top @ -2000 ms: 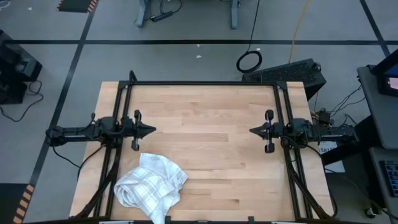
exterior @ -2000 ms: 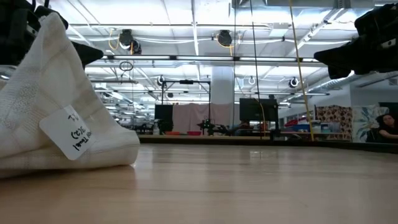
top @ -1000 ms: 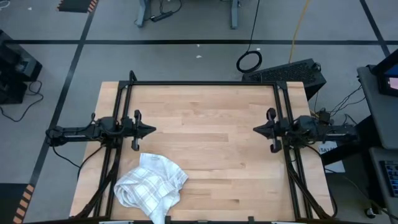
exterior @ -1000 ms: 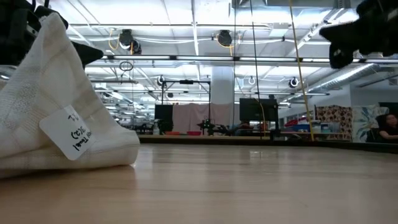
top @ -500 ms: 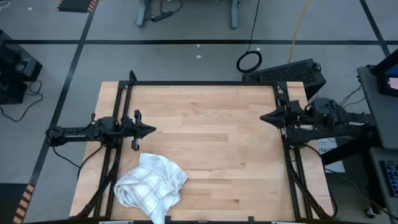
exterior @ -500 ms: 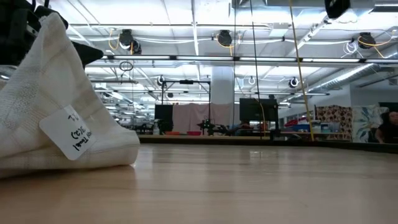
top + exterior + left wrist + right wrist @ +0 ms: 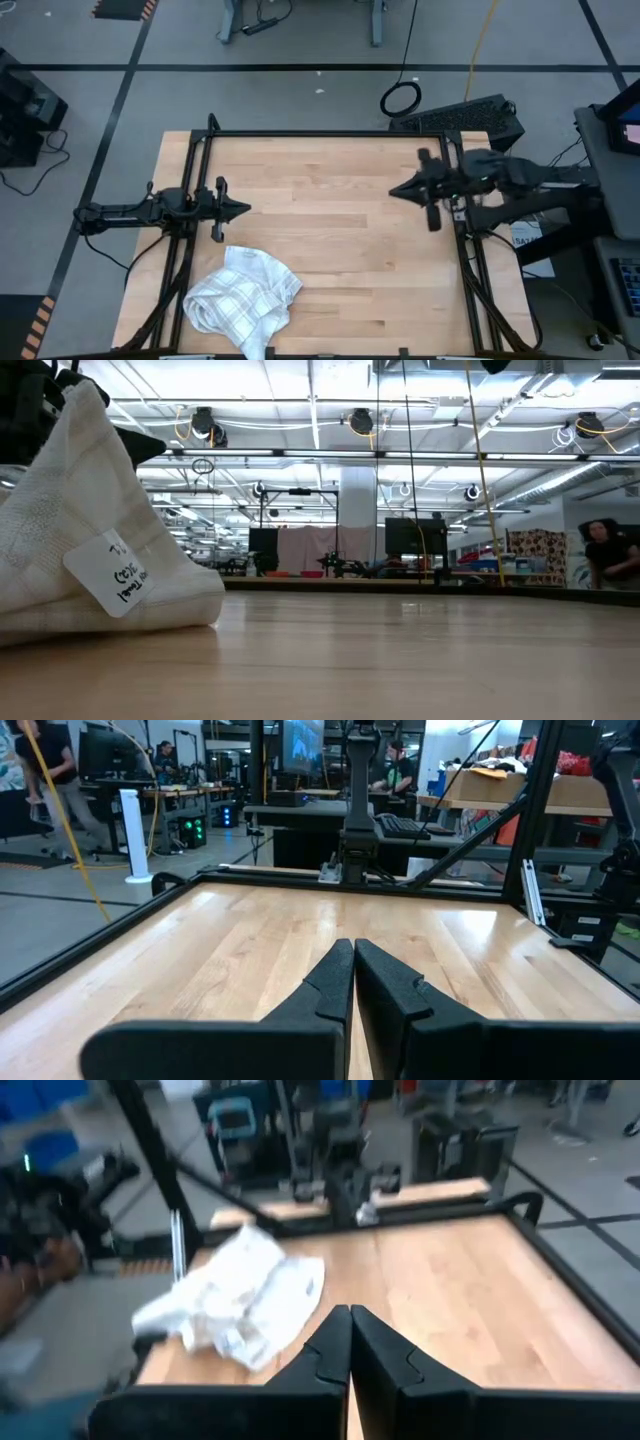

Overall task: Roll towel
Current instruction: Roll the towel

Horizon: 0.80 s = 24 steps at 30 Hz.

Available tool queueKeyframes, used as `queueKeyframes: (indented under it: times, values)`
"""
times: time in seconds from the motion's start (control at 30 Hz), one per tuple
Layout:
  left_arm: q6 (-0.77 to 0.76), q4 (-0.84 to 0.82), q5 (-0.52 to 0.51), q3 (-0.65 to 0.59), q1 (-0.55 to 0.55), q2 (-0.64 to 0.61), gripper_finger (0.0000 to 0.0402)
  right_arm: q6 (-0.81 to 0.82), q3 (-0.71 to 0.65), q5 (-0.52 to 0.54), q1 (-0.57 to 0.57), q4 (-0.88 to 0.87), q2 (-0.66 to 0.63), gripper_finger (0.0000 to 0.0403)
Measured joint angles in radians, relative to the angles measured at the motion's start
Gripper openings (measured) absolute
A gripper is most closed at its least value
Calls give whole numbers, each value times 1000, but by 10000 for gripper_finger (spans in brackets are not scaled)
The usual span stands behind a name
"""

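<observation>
Just crumpled towel (image 7: 243,301) on table (image 7: 340,230).

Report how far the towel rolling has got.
Nothing looks done: the towel lies in a crumpled heap at the near left of the table, unrolled. In hand: neither gripper touches it; the right gripper is shut over the table's right side, the left gripper shut just beyond the towel. Left: spreading, rolling, everything.

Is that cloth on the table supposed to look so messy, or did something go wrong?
The towel lies crumpled in a heap at the table's near edge, closest to the left gripper, not flat or rolled. A tag sticks out. Nothing looks spilled or damaged; neither gripper touches it.
</observation>
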Motion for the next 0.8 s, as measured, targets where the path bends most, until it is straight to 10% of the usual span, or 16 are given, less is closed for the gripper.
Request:
queueKeyframes:
  times: [0.6, 0.8]
  values:
    - [-2, 51, -1, 3, 0, 0, 22, 56, -12, 182, 161, -5, 284, 0]
    - [-20, -63, -41, 190, -1, 80, 22, 67, -12, 188, 228, 20, 416, 0]
